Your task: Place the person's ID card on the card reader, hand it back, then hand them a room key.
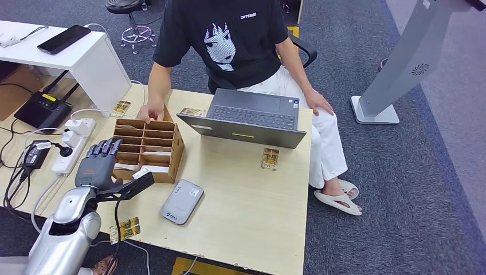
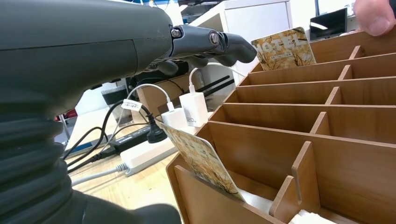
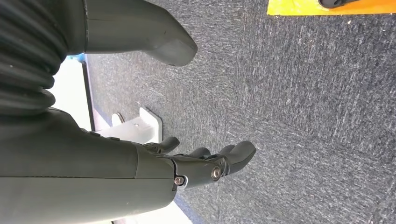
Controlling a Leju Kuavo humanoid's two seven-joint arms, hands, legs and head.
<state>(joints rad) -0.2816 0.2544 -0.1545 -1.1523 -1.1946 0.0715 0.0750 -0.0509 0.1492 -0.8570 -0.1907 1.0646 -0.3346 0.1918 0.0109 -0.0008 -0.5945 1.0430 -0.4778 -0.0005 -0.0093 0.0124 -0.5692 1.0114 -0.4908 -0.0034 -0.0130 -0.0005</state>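
My left hand (image 1: 97, 166) hovers at the near left corner of the wooden slotted box (image 1: 150, 148), fingers spread and holding nothing. The left wrist view shows its fingers (image 2: 212, 42) stretched beside the box's left side. A patterned card (image 2: 203, 161) leans in the nearest slot, and a second card printed HOTEL (image 2: 282, 46) stands at the far end. The grey card reader (image 1: 182, 201) lies on the table just right of my thumb. The person's hand (image 1: 150, 112) rests on the box's far edge. My right hand (image 3: 210, 168) hangs over grey carpet, fingers loosely extended and holding nothing.
An open laptop (image 1: 252, 117) stands in front of the seated person. Loose patterned cards lie at the near edge (image 1: 127, 228), beside the laptop (image 1: 270, 158) and at the far left (image 1: 121, 107). A power strip (image 1: 71, 143) with cables sits to my left.
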